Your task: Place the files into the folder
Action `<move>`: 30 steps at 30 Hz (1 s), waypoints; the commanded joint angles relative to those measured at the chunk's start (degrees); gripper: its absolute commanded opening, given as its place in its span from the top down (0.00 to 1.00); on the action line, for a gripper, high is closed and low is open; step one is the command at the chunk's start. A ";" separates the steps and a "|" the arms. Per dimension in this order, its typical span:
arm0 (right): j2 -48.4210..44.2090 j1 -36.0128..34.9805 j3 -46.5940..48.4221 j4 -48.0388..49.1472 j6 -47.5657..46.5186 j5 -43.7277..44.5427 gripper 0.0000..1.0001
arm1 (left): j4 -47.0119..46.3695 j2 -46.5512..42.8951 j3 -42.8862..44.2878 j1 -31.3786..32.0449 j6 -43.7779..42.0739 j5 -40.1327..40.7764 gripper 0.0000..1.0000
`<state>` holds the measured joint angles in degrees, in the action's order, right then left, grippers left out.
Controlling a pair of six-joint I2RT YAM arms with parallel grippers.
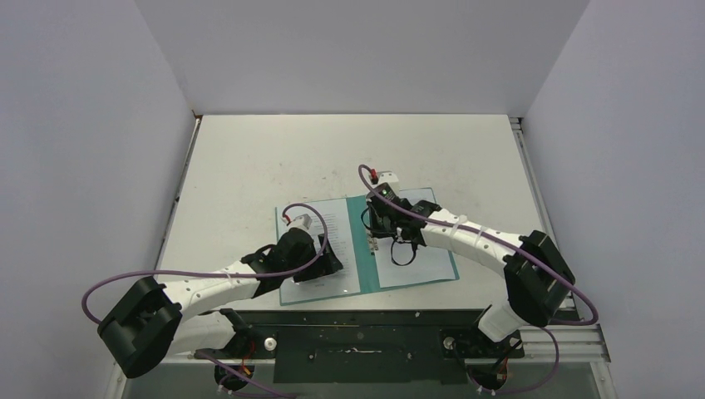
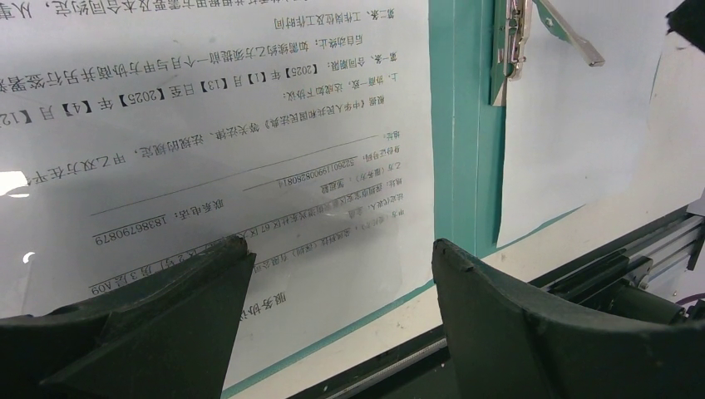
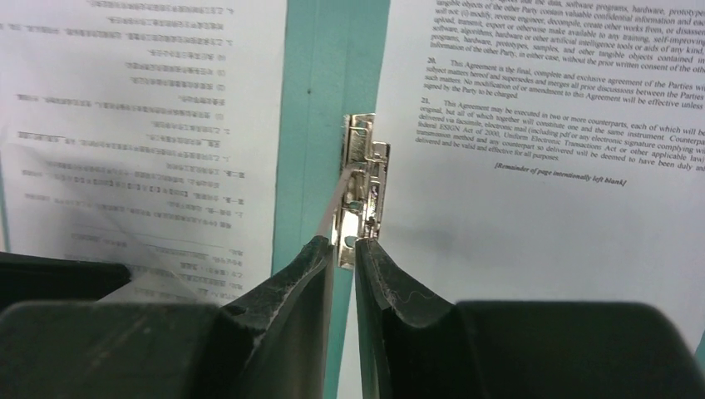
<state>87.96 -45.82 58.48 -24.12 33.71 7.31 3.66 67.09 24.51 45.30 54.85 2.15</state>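
The teal folder [image 1: 366, 268] lies open on the table, its spine showing in both wrist views [image 2: 453, 125] [image 3: 324, 83]. A glossy printed sheet [image 1: 320, 229] [image 2: 208, 125] [image 3: 166, 100] lies on its left half. A second printed sheet [image 1: 420, 262] [image 2: 574, 125] [image 3: 540, 208] lies on the right half beside a metal clip [image 3: 363, 166] [image 2: 515, 41] by the spine, whose thin lever [image 2: 569, 37] stands raised. My right gripper [image 1: 381, 229] [image 3: 342, 243] is slightly open above the clip. My left gripper [image 1: 331, 264] [image 2: 341, 249] is open just above the left sheet's near corner.
A black and aluminium rail [image 1: 374, 320] [image 2: 632, 258] runs along the table's near edge, close below the folder. White walls enclose the pale table [image 1: 249, 158] on three sides. Purple cables loop over both arms.
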 commanded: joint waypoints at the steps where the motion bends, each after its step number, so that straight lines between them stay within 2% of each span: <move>1: -1.27 -1.72 4.74 -0.20 -0.43 1.90 0.81 | 1.63 -0.56 -0.22 0.32 -0.96 1.45 0.21; 19: 8.66 -4.63 10.13 -2.28 -2.08 5.84 0.84 | 2.05 -0.47 -0.52 0.90 -1.32 2.15 0.22; 30: 9.30 -5.34 9.86 -3.31 -2.12 6.30 0.85 | 2.40 -1.17 -0.68 0.93 -1.24 2.33 0.22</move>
<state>97.95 -50.43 66.24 -27.18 32.08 11.40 4.10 66.76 24.47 45.82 54.78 3.05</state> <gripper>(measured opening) 0.149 0.782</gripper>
